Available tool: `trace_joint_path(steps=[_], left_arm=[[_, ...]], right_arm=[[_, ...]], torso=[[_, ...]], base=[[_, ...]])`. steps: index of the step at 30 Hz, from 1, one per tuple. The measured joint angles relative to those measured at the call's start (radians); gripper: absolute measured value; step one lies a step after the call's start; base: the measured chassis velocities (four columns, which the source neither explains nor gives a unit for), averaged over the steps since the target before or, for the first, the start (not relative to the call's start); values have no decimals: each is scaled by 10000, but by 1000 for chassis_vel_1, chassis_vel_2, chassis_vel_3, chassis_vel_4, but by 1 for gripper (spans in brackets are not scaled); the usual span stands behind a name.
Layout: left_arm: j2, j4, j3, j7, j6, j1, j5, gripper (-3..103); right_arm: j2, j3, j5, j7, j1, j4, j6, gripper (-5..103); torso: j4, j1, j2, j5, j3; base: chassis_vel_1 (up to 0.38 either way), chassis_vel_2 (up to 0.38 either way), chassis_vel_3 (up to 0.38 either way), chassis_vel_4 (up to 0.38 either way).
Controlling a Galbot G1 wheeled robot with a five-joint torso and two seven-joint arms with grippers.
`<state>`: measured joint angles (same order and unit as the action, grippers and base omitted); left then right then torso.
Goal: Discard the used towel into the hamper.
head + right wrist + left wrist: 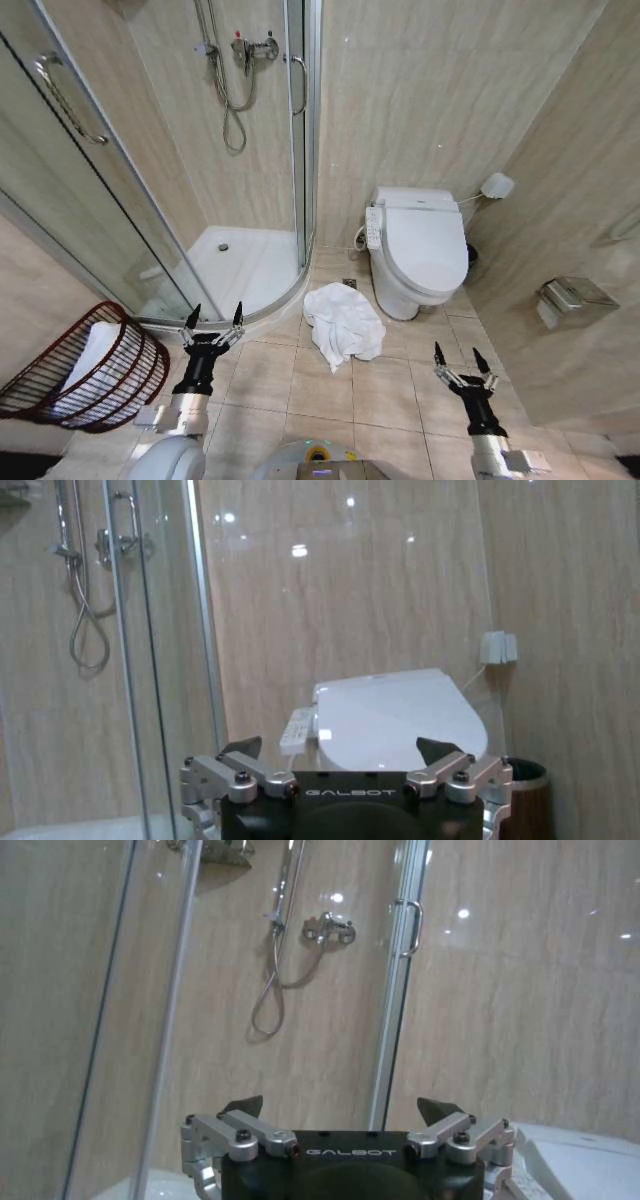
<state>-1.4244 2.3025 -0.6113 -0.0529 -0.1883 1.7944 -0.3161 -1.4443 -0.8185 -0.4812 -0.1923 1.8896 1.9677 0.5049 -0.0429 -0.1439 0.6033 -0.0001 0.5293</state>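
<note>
Towel (343, 326) is lying crumpled on the floor tiles, just beside the toilet (420, 250) base. Hamper (95, 370) is sitting far left, tilted, white cloth inside. Left gripper (212, 320) and right gripper (461, 356) are hovering low, fingers spread, holding nothing.

A tiled bathroom, shown by the glass shower stall (200, 150), toilet (420, 250) and paper holder (570, 298).
</note>
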Motion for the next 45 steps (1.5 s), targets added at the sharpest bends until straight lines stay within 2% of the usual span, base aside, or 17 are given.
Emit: trace_joint_path(steps=[6,10,13,22,30,45], left_arm=[[0,0,0,0,0,0,0,100],[0,0,0,0,0,0,0,100],[0,0,0,0,0,0,0,100],[0,0,-1,0,0,0,0,100],[0,0,0,0,0,0,0,100],[0,0,-1,0,0,1,0,100]], right_arm=[[-33,80,145,368,-40,-201,246,100],[-44,143,102,377,-35,-325,434,100],[-63,201,-29,370,-27,-435,634,100],[-94,234,-11,370,-36,-508,767,100],[-76,299,-119,443,-2,-663,499,100],[-133,565,-149,367,31,-735,577,100]], torso=[[0,122,-292,0,-171],[1,175,-420,2,-247],[1,277,-666,2,-389],[0,429,-990,1,-561],[0,449,-1032,2,-584],[1,423,-975,2,-551]], base=[[0,0,0,0],[0,0,0,0],[0,0,0,0],[0,0,0,0],[0,0,0,0],[-74,72,78,-78]])
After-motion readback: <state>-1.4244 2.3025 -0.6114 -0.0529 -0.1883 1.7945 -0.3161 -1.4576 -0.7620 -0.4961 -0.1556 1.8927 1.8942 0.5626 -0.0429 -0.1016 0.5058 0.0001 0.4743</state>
